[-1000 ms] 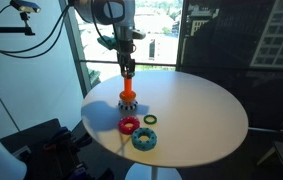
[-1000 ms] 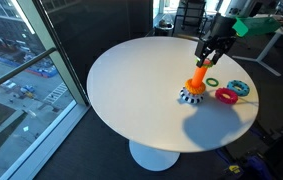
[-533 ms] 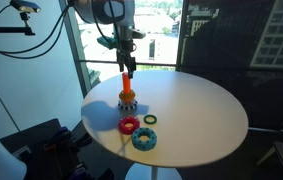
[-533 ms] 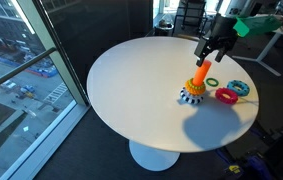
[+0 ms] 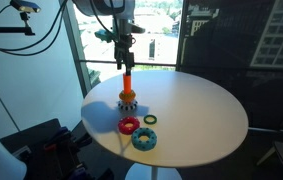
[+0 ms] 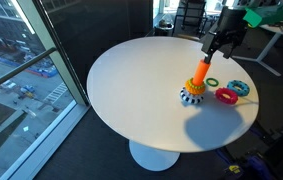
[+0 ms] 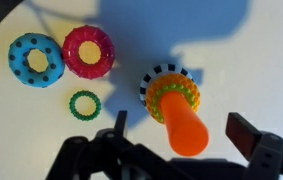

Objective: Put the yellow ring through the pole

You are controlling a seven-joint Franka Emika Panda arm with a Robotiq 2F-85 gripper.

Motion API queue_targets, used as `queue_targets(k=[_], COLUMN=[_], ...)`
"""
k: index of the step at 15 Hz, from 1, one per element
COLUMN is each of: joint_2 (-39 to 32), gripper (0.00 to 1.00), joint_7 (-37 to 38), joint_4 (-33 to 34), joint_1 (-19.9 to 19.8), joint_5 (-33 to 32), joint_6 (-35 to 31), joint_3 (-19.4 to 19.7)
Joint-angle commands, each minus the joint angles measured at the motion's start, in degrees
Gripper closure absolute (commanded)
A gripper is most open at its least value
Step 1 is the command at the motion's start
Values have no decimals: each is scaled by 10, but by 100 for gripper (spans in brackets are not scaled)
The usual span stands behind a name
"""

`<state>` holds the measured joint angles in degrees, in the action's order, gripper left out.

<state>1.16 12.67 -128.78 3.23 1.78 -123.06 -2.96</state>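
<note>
The pole is orange, the yellow ring bright, the base striped black and white. The red ring is plain, the blue ring black-spotted, the green ring darker, the surface white.

I'm looking down on the pole rising under the gap between my spread fingers, blocking a straight descent. The red ring, blue ring and small green ring are crowding one side of it. Elsewhere, around its other sides, the tabletop is lying open for passing.
</note>
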Motion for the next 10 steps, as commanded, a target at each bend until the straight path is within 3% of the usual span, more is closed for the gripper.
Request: queue_targets(k=[1,10], joint_2=[43,159], gripper=[0,0], joint_7=[2,-62], joint_4=[-3,-6], joint_1=[-9,-37], joint_5=[-26,-25], joint_6=[42,177], joint_3=[6,34])
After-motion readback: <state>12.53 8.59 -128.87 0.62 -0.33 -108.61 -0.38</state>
